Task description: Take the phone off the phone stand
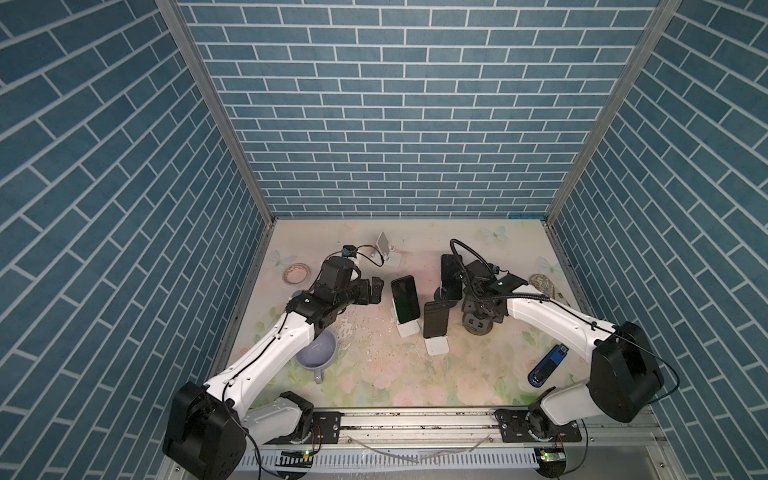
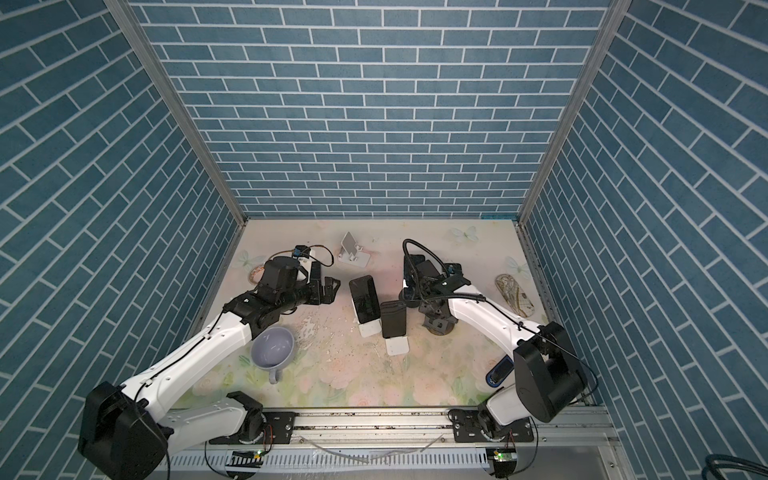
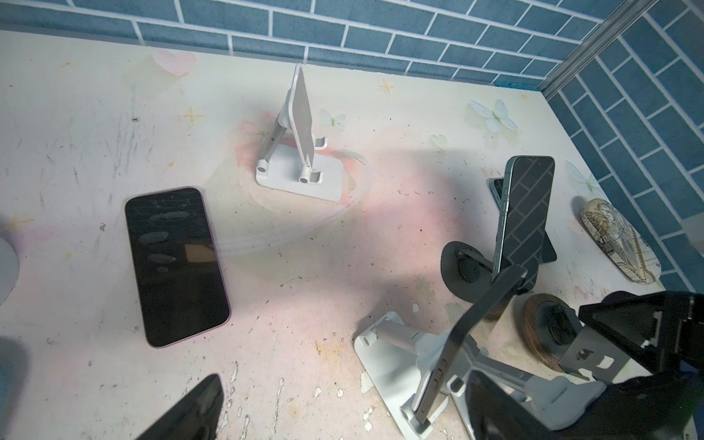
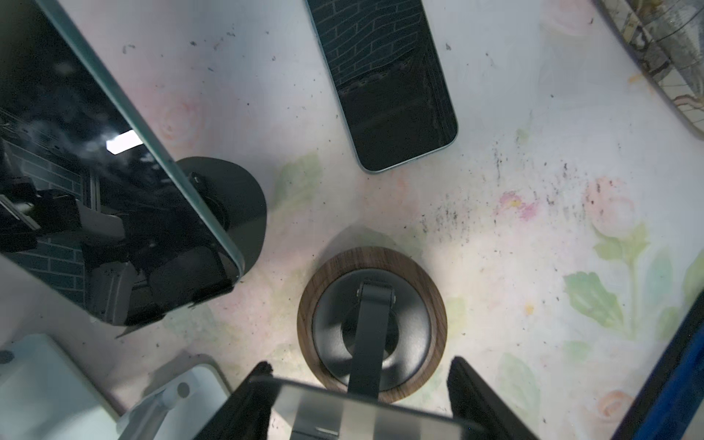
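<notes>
Three dark phones stand upright in the middle. One (image 1: 404,299) leans on a white stand, another on a white stand in front (image 1: 435,319), and a third (image 1: 451,276) on a black disc stand. My left gripper (image 1: 376,291) hangs open just left of the first phone, which shows edge-on (image 3: 457,343) close to one finger (image 3: 495,404). My right gripper (image 4: 360,365) is shut on the bare grey plate (image 4: 343,411) of a wood-rimmed stand (image 4: 304,304), which holds no phone. Two more phones lie flat on the table (image 3: 175,266) (image 4: 381,84).
An empty white stand (image 1: 388,251) sits at the back. A lilac mug (image 1: 316,353) lies under my left forearm and a tape roll (image 1: 296,273) beside my left wrist. A patterned case (image 1: 546,286) and a blue object (image 1: 548,365) lie on the right. Blue tiled walls enclose three sides.
</notes>
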`<state>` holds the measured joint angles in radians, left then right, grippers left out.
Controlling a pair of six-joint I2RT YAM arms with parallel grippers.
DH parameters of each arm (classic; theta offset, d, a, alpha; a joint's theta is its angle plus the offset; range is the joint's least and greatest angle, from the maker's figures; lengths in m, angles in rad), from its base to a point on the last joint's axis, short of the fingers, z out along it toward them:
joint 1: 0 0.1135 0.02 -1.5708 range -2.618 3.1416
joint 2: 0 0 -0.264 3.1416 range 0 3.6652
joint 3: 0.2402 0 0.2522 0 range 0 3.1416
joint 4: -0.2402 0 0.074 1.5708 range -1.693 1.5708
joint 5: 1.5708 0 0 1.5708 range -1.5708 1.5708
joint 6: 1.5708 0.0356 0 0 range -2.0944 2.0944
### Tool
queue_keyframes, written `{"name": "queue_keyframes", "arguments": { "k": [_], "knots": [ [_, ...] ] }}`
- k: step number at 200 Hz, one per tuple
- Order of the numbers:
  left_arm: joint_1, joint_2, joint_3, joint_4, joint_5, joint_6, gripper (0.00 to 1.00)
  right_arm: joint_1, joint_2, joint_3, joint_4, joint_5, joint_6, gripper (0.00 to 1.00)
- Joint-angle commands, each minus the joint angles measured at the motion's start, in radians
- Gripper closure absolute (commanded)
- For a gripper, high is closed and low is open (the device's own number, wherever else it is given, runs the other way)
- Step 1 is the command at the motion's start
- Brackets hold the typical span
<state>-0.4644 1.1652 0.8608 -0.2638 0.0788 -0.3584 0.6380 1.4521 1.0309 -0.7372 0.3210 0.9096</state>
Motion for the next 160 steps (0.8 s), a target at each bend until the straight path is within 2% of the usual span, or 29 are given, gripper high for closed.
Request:
{"name": "queue_keyframes", "arguments": {
  "k": [1,36,88,160],
  "knots": [
    [0.003,-0.017,0.011,0.003,-0.003,0.006,0.00,-0.001,-0.051,-0.026,-0.044,0.022,-0.009,0.47],
    [0.003,-0.018,0.015,-0.004,-0.002,0.006,0.00,-0.037,-0.101,-0.040,-0.056,0.030,-0.028,0.47],
    [0.004,-0.034,0.020,-0.014,-0.010,0.008,0.00,-0.197,-0.174,-0.045,-0.037,-0.021,-0.097,0.49],
    [0.003,-0.049,0.026,-0.057,-0.039,0.009,0.00,-0.384,-0.066,0.078,0.029,-0.079,-0.232,0.48]
  ]
}}
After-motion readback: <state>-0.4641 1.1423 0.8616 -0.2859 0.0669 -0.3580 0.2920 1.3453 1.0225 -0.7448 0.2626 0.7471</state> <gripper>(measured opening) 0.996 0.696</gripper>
